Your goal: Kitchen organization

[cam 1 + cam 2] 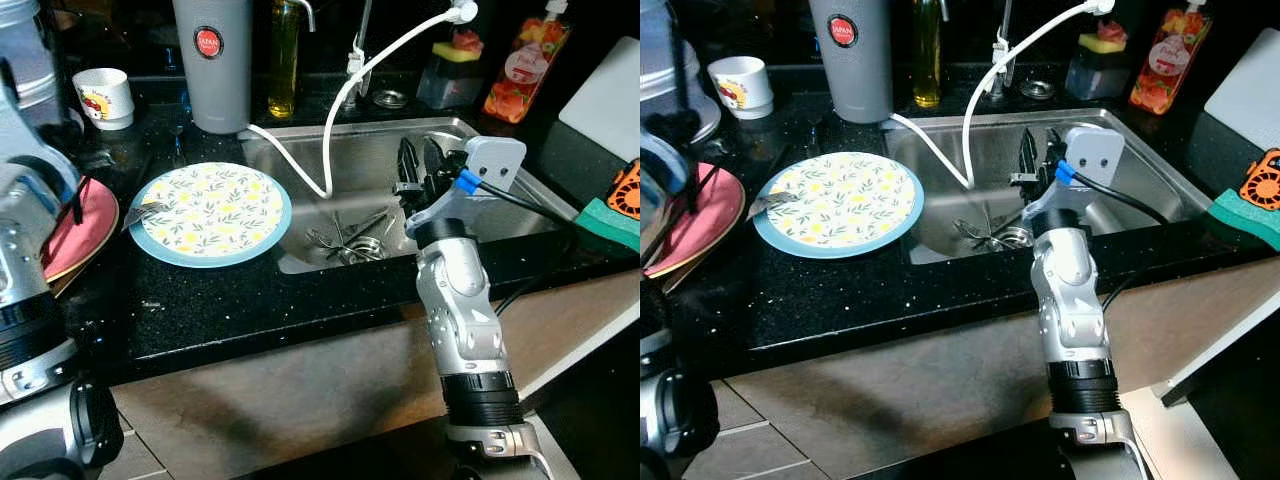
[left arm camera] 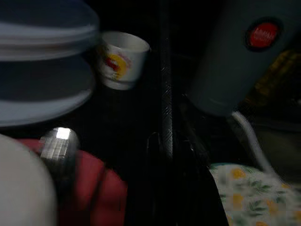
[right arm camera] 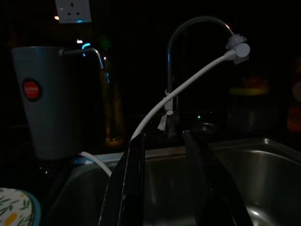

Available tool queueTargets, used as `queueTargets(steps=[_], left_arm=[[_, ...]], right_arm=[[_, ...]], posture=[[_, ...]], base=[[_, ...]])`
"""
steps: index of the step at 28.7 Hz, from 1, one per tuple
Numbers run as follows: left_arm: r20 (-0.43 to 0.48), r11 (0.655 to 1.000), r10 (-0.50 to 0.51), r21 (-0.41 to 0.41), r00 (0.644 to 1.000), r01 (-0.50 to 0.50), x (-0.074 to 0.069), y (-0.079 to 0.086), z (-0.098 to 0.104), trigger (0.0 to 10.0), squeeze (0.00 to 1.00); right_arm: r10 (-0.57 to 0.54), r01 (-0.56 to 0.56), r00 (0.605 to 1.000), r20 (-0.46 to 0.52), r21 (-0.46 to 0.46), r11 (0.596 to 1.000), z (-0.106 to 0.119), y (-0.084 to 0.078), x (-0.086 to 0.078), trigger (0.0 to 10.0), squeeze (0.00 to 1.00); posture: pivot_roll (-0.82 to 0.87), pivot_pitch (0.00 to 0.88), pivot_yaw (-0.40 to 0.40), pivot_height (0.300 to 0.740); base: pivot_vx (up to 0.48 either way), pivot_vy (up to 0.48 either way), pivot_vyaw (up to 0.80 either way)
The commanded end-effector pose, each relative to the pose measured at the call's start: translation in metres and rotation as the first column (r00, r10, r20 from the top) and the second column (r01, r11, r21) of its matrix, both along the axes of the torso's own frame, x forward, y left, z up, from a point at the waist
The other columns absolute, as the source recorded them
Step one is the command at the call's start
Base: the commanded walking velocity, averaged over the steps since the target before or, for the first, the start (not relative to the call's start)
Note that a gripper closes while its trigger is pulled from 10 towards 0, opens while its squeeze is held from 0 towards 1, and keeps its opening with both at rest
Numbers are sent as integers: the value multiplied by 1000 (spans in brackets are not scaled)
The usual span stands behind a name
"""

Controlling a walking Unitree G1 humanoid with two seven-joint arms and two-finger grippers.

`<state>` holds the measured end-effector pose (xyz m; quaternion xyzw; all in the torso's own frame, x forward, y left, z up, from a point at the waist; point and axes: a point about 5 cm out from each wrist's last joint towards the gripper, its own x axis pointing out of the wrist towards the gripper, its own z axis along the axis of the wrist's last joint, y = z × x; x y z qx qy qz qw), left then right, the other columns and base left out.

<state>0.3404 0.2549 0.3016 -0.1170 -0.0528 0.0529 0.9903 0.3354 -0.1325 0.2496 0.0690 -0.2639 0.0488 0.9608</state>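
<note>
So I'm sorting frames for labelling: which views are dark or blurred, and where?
Left wrist view: very dark and blurred, the white cup and grey canister soft. Right wrist view: dark but sharper, the faucet and hose readable. Eye views: well lit and sharp, with light sheen on the sink steel.

Black counter (image 1: 250, 310) bears floral plate (image 1: 212, 212), cup (image 1: 103, 97), seemingly pink plates (image 1: 85, 225)

We've got the sink (image 1: 500, 215) set in the counter (image 1: 240, 300), cutlery (image 1: 345, 238) lying in it, plate (image 1: 212, 212) just left, and a cup (image 1: 104, 97) and jug (image 1: 212, 60) behind the plate.
</note>
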Motion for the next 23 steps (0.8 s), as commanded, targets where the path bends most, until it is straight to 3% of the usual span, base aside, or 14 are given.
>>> queueTargets(steps=[1, 3, 5, 6, 7, 8, 10, 11, 13, 17, 18, 21, 22, 23], left_arm=[[1, 993, -118, -13, 993, 118, 18, -35, -4, 10000, 0], [2, 983, -182, -19, 983, 182, 26, -56, -8, 10000, 0], [-19, 951, -308, -46, 951, 307, 39, -93, -17, 10000, 0], [-35, 905, -426, -35, 904, 425, 46, -127, -24, 10000, 0], [-40, 884, -468, -24, 883, 468, 48, -139, -27, 10000, 0], [-40, 884, -468, -24, 883, 468, 48, -139, -27, 10000, 0], [-78, 840, -542, -14, 837, 543, 52, -163, -34, 10000, 0], [-78, 840, -542, -14, 837, 543, 52, -163, -34, 10000, 0], [-95, 801, -597, -16, 797, 598, 58, -185, -35, 10000, 0], [-77, 779, -627, -38, 775, 626, 65, -204, -28, 10000, 0], [-74, 777, -629, -36, 774, 628, 66, -206, -27, 10000, 169], [-71, 777, -629, -11, 774, 630, 68, -208, -27, 10000, 247], [-72, 784, -618, 16, 783, 620, 68, -208, -27, 10000, 1000], [-73, 789, -610, 34, 789, 614, 69, -207, -28, 10000, 1000]], right_arm=[[-4, 4, 1000, -5, 4, 1000, 2, -1, 2, 10000, 0], [-5, 5, 1000, -5, 2, 1000, 2, -1, 2, 10000, 0], [-4, 4, 1000, 3, 0, 1000, 4, -1, 2, 10000, 0], [-4, 4, 1000, 10, 1, 1000, 6, 0, 1, 10000, 0], [-5, 5, 1000, 12, 2, 1000, 7, 0, 1, 10000, 0], [-5, 5, 1000, 12, 2, 1000, 7, 0, 1, 10000, 0], [-8, 8, 1000, 17, 1, 1000, 9, -1, 1, 10000, 0], [-8, 8, 1000, 17, 1, 1000, 9, -1, 1, 10000, 0], [-20, 20, 1000, 20, -1, 1000, 9, -3, 0, 10000, 0], [-52, 52, 998, 21, 5, 999, 8, -7, -4, 10000, 0], [-59, 59, 998, 22, 6, 998, 8, -8, -4, 10000, 0], [-74, 74, 997, 22, 10, 997, 7, -11, -5, 10000, 0], [-79, 79, 997, 20, 10, 997, 6, -12, -5, 10000, 0], [-83, 82, 996, 19, 10, 997, 6, -13, -5, 10000, 0]], posture=[[201, 56, -65, 740], [201, 56, -65, 740], [185, 52, -62, 740], [173, 56, -60, 740], [173, 56, -60, 740], [173, 56, -60, 740], [162, 58, -50, 740], [162, 58, -50, 740], [138, 56, -28, 740], [120, 54, -8, 740], [118, 53, -4, 740], [120, 54, -1, 740], [120, 54, -1, 740], [120, 54, -1, 740]], base=[[0, 0, 0], [0, 0, 0], [0, 0, 0], [0, 0, 0], [0, 0, 0], [0, 0, 0], [0, 0, 0], [0, 0, 0], [0, 0, 0], [0, 0, 0], [0, 0, 0], [0, 0, 0], [0, 0, 0], [0, 0, 0]])
